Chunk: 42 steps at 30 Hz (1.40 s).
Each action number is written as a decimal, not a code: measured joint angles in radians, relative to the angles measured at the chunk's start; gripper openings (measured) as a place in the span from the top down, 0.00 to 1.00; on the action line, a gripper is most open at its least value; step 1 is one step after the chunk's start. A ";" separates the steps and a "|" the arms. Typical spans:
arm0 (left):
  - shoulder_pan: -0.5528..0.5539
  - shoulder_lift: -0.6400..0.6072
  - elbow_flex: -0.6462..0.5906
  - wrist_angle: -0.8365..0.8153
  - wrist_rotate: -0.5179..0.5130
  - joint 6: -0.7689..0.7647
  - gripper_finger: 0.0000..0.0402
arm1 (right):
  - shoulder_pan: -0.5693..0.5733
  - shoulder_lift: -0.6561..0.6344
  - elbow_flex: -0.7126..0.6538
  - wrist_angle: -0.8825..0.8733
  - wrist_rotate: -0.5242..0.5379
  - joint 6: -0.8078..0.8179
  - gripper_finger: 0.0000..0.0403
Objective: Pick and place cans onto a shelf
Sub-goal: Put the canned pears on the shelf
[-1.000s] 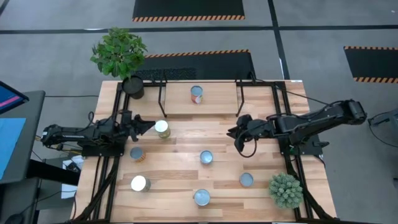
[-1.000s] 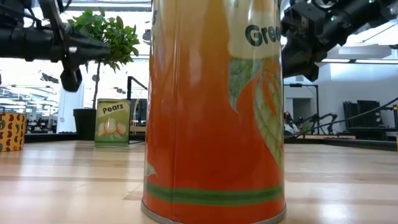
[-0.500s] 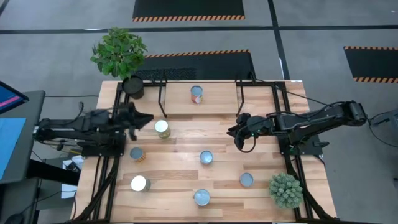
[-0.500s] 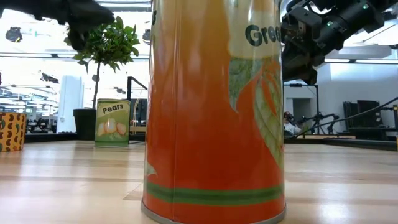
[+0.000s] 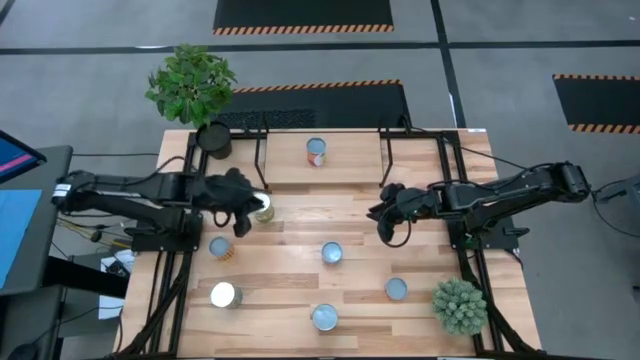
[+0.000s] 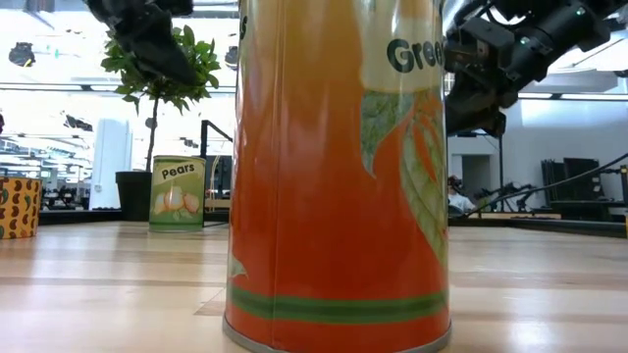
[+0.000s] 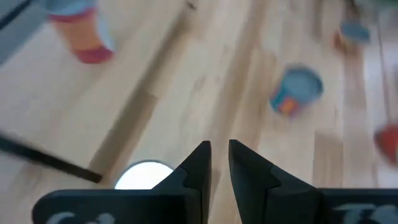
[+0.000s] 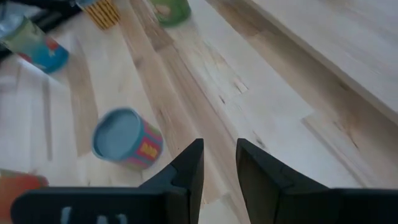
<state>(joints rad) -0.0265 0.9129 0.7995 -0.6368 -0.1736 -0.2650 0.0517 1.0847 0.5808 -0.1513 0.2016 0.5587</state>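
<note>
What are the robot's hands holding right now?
Nothing. The left gripper hangs over a white-topped can, fingers nearly together and empty; the right gripper is empty too.

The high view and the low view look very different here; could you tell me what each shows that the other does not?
Only the high view shows the shelf with one can on it, the other cans spread over the table, and the left end effector beside a pale-topped can. Only the low view shows labels: a huge orange can up close and "Pears" on a can behind. Both show the potted plant and the right end effector raised above the table.
</note>
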 joint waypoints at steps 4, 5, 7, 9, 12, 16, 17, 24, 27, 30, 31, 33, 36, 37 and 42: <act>-0.021 0.087 0.007 -0.018 0.012 0.100 0.89 | 0.000 0.000 0.000 -0.046 -0.001 0.000 0.71; -0.022 0.107 0.007 -0.029 0.013 0.122 0.89 | 0.000 0.000 0.000 -0.051 -0.001 0.000 0.71; -0.022 0.144 0.007 -0.050 0.016 0.147 0.89 | 0.000 0.000 0.000 -0.058 -0.002 0.000 0.71; -0.022 0.173 0.007 -0.063 0.020 0.149 0.89 | 0.000 0.000 0.000 -0.057 -0.002 0.000 0.71; -0.019 0.204 0.007 -0.070 0.019 0.149 0.89 | 0.000 0.000 0.000 -0.058 -0.002 -0.001 0.71; -0.018 0.220 0.007 -0.075 -0.003 0.149 0.89 | 0.000 0.000 0.000 -0.059 -0.021 -0.011 0.71; -0.018 0.219 0.007 -0.081 -0.015 0.149 0.89 | 0.000 0.000 0.000 -0.059 -0.021 -0.014 0.71; 0.021 0.220 0.007 -0.118 -0.049 0.118 0.79 | 0.000 0.000 0.000 -0.062 -0.022 -0.018 0.71; 0.041 0.233 0.008 -0.118 -0.003 0.106 0.71 | 0.000 0.000 0.000 -0.065 -0.022 -0.017 0.71; 0.044 0.261 0.008 -0.131 0.011 0.130 0.64 | 0.000 0.000 0.001 -0.072 -0.021 -0.017 0.71; 0.043 0.273 0.008 -0.139 0.011 0.138 0.62 | 0.000 0.000 0.001 -0.077 -0.022 -0.017 0.71; 0.043 0.300 0.008 -0.144 0.003 0.143 0.60 | 0.000 0.000 0.001 -0.083 -0.022 -0.017 0.71; 0.043 0.336 0.012 -0.126 -0.034 0.140 0.58 | 0.000 0.000 0.001 -0.082 -0.022 -0.017 0.71; 0.043 0.349 0.014 -0.119 -0.044 0.140 0.58 | 0.000 0.000 0.001 -0.082 -0.021 -0.017 0.71; 0.031 0.389 0.016 -0.121 -0.063 0.139 0.64 | 0.000 0.000 0.001 -0.085 -0.021 -0.017 0.71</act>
<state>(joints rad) 0.0041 1.3015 0.8156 -0.7576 -0.2371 -0.1261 0.0517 1.0847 0.5816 -0.2368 0.1802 0.5415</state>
